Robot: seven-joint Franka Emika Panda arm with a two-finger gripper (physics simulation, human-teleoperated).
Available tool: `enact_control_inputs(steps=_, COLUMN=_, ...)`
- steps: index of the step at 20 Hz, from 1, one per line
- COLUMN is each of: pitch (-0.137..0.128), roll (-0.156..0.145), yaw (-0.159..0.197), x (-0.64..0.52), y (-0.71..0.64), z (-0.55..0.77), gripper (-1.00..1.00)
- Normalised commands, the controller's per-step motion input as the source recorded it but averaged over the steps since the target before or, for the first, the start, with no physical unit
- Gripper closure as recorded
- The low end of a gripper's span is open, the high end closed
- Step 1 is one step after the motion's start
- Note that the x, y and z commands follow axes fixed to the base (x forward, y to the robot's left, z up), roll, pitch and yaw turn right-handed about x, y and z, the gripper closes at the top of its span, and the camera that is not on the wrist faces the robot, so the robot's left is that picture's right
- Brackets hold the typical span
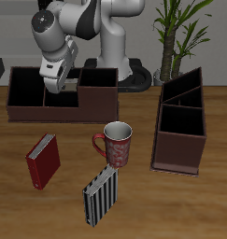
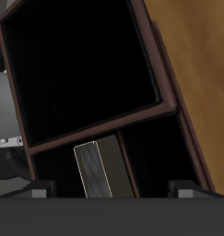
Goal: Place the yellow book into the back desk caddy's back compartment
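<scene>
The book (image 2: pixel 95 171) stands in a small cell of the back caddy (image 1: pixel 96 101), under the end effector (image 1: pixel 64 86), whose opening I cannot tell; lifting while clamped could drag it out.

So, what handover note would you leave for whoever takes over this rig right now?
Gripper: over the back desk caddy; whether open or shut cannot be told.
Yellow book: upright in a small cell of the caddy, seen from the wrist; hidden in the exterior view.
Done: book looks placed.
Left: confirm release, lift clear.
Red book, striped book, mug: untouched.
</scene>
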Motion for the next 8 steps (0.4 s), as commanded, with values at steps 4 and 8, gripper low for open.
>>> enact_control_inputs(steps=4, pitch=-0.018, roll=0.008, yaw=-0.028, x=-0.01, y=0.03, z=0.12, gripper=-1.0)
enact_control_inputs(steps=8, pitch=-0.032, roll=0.014, yaw=-0.046, x=-0.05, y=0.06, z=0.18, gripper=-1.0)
